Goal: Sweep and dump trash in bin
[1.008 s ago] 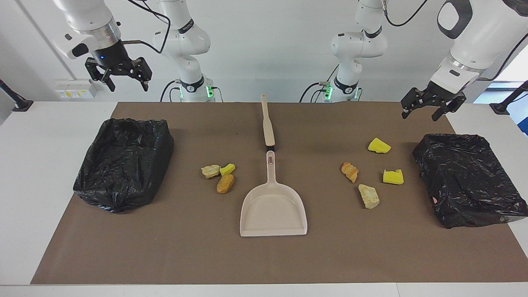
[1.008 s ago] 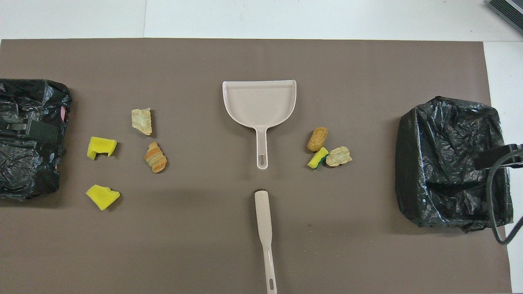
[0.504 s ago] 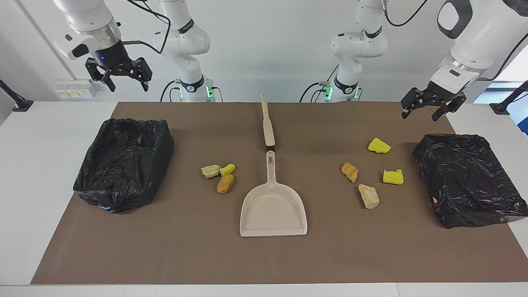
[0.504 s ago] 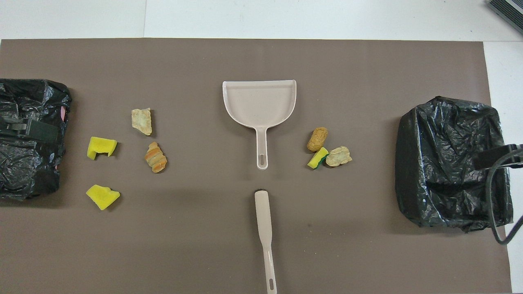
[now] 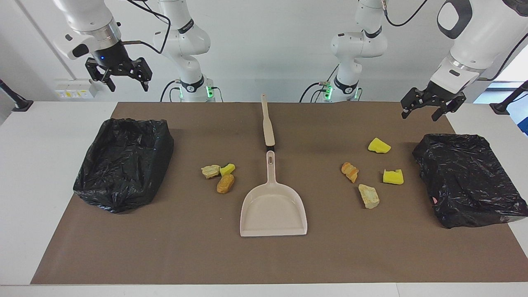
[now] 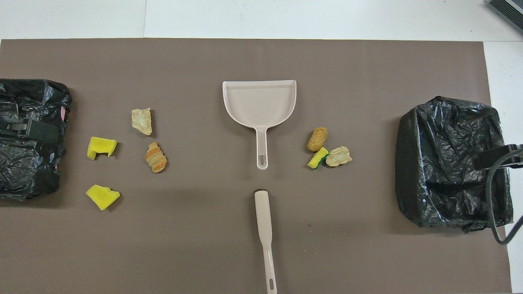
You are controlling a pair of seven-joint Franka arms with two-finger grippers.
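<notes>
Seven pieces of trash lie loose on the brown mat (image 5: pixel 264 264), none yet swept, so the step in hand looks like taking up the tools. Nearest the robots, the brush (image 5: pixel 267 121) lies by the mat's edge on their side, at its middle, its handle pointing toward them and its dark head almost touching the dustpan's handle. The dustpan (image 5: pixel 273 212) sits just past it in the middle of the mat, its open lip facing away from the robots.

Toward the right arm's end, a tan chunk (image 5: pixel 210 171), a yellow-green sponge piece (image 5: pixel 227 169) and an orange-brown lump (image 5: pixel 225 184) huddle together beside the dustpan's handle. Toward the left arm's end, a yellow wedge (image 5: pixel 378 145), a notched yellow sponge (image 5: pixel 392 176), a striped orange lump (image 5: pixel 350 171) and a pale chunk (image 5: pixel 368 196) lie scattered well apart. A black-lined bin stands at each end of the mat: one (image 5: pixel 123 163) at the right arm's end, the other (image 5: pixel 470 179) at the left arm's.

Both arms hang high and hold nothing. The right gripper (image 5: pixel 119 76) is up over its bin, fingers apart; the left gripper (image 5: pixel 433 108) is over its bin, also spread.

To do this well, one gripper should probably grasp the brush mid-handle and the other the dustpan's handle, keeping the pan's lip flat on the mat. Turning the lip toward the tight cluster first would likely save strokes; the scattered four need gathering before being pushed in.
</notes>
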